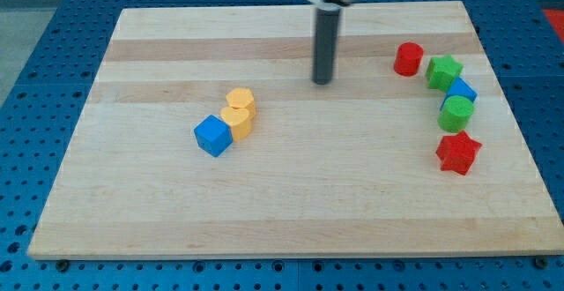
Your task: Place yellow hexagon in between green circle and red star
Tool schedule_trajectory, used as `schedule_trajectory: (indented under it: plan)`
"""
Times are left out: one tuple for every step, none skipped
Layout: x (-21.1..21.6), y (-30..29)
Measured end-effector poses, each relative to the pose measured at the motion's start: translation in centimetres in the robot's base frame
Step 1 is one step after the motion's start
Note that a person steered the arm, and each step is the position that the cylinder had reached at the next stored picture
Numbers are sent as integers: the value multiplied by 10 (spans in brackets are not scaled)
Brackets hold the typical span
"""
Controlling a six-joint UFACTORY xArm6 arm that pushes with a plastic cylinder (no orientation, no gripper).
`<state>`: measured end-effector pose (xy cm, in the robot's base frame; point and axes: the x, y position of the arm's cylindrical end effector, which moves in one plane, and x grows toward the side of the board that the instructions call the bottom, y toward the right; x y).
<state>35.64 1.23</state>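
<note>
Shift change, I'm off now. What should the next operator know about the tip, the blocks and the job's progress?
My tip stands free at the board's upper middle, touching no block.
Yellow hexagon sits left of centre, against another yellow block.
Green circle and red star are at the view's right, nearly touching.
Done: nothing. Left: push the hexagon across and in between them.

**Colours on the desk**

The desk [291,203] is pale wood with lighter and darker grain bands, set on a blue perforated base [35,70]. The rod is dark grey to my tip [322,81]. Yellow hexagon [240,100], yellow block [235,121] and blue cube [212,136] at left. Right: red cylinder [408,59], green star [444,71], blue block [461,90], green circle [456,113], red star [458,152].
</note>
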Motion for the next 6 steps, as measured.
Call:
schedule_trajectory:
  plan:
    - [-3,-64]
    - [14,-105]
    - [47,-108]
    - [79,-83]
    - [110,-27]
    - [132,18]
